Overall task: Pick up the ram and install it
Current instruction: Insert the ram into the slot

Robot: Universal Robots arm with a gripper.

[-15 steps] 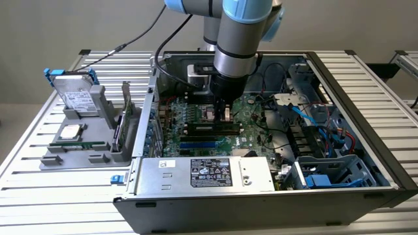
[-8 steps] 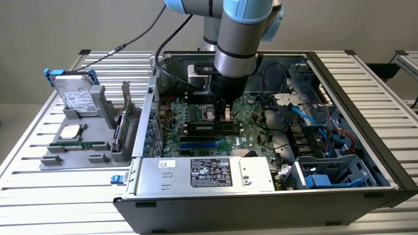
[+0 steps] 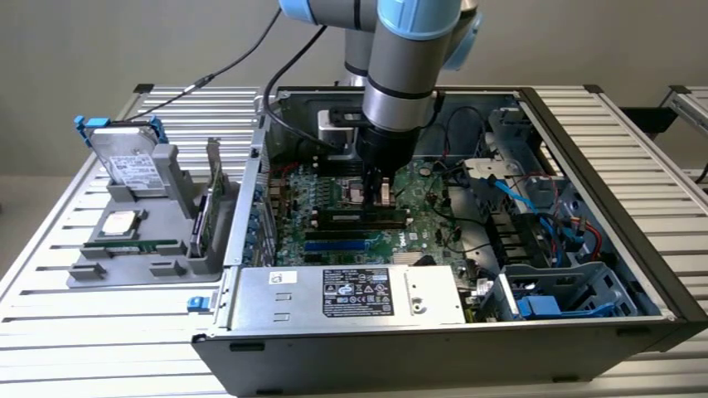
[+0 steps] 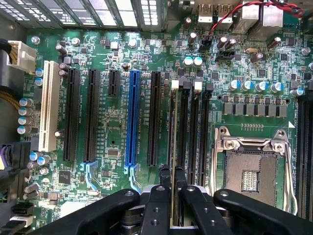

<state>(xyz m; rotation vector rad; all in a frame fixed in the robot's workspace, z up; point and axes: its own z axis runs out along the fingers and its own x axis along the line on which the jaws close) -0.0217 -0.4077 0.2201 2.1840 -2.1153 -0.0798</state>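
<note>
My gripper (image 4: 172,178) is shut on the ram (image 4: 172,127), a thin stick seen edge-on between the two black fingers (image 4: 164,177). The ram runs lengthwise along the black memory slots (image 4: 193,132) of the green motherboard (image 4: 115,127), lined up over the slot closest to the expansion slots. Whether it touches that slot I cannot tell. In the exterior view the gripper (image 3: 376,192) reaches down into the open computer case (image 3: 619,191), just above the motherboard's middle.
An open CPU socket (image 4: 252,161) lies beside the memory slots. A blue slot (image 4: 132,117) and a white slot (image 4: 47,105) sit further off. The power supply (image 3: 348,294), cables (image 3: 520,199) and case walls hem the arm in. A grey holder with a hard drive (image 3: 128,162) stands outside the case.
</note>
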